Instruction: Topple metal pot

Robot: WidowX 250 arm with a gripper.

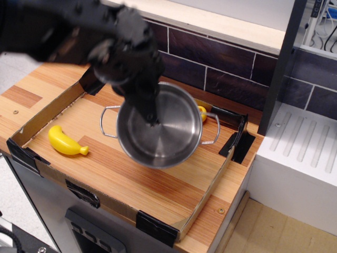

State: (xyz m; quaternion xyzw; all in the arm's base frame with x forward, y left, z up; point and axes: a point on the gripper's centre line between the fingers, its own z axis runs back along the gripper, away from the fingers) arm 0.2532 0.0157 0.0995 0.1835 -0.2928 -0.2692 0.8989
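At the near edge of the table (31,89), you have a low cardboard tray (121,199) taped at its corners, there to keep loose things from sliding off. Inside it, toward the near left, the toy banana (66,141) lies flat and well apart from the work, so it should not get in your way. Toward the middle of the tray, the metal pot (160,129) is tilted so its open mouth faces up toward the camera, its inside floor plainly visible and its two wire handles sticking out left and right. It looks lifted or tipped off its base, which suits a topple: the rim is being used as the lever. The gripper (150,112) reaches down over the pot's far-left rim, and its fingers appear closed on that rim, one inside the wall, though blur hides the exact contact. Just behind the pot's right side, a yellow object (201,113) peeks out, mostly hidden. Farther still runs the dark tiled wall (231,68).
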